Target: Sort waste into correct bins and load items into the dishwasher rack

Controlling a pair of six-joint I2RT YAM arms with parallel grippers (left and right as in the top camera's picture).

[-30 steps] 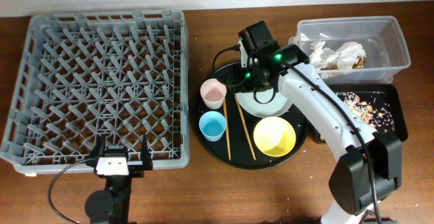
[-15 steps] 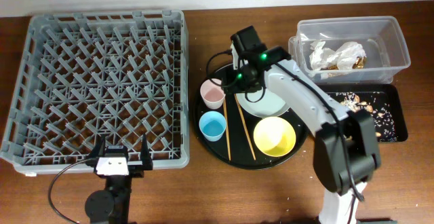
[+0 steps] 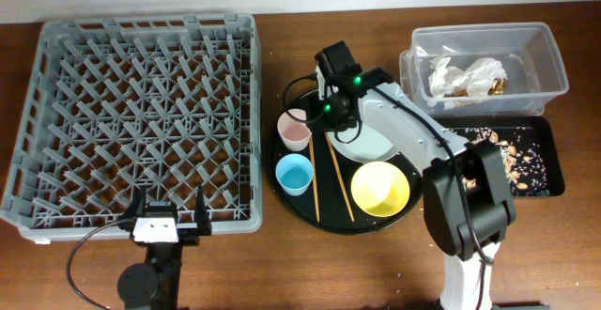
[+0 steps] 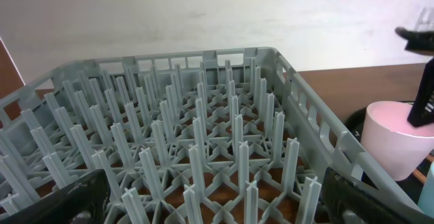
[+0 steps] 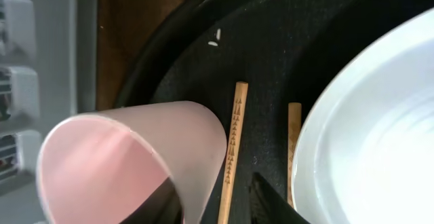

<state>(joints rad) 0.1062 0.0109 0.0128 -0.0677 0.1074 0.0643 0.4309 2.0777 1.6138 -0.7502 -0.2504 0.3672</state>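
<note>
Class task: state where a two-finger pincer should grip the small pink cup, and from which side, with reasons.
Grip the pink cup by its thin rim wall, one finger inside and one outside, coming from above. It stands upright, mouth open, and the blue cup and chopsticks crowd its sides.

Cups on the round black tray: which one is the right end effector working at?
The pink cup, the one directly above the blue cup in the overhead view. The right end effector straddles its wall, while the blue cup stands apart from it, untouched.
</note>
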